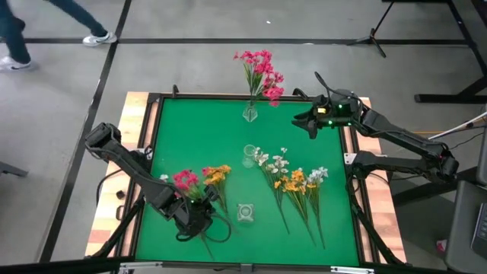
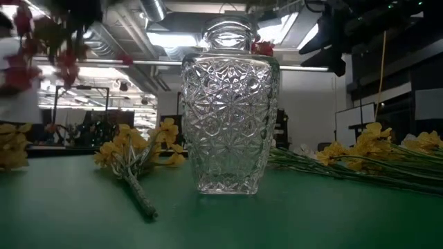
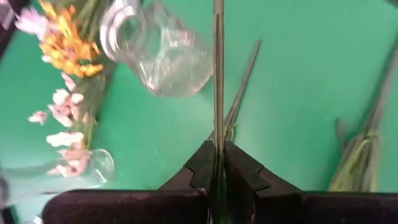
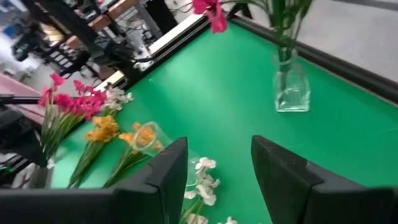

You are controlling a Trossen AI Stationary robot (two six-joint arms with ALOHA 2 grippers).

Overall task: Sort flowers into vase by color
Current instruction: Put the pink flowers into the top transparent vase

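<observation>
Stem (image 3: 218, 74) is clamped in left tool (image 3: 217, 163), fingers pinched together on it; lift straight and keep it vertical before heading to a vase (image 1: 246, 212). Flowers (image 1: 297, 183) lie loose right of it: white, yellow, thin green stems. Right tool (image 4: 219, 168) hangs apart, empty, beside pink-filled vase (image 1: 249, 114).

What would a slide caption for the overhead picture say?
Left gripper pinches a flower stem; right gripper hangs open beside the vase of pink flowers.

Magenta, yellow, seemingly white flowers (image 1: 293, 180); green table (image 1: 205, 137).
</observation>
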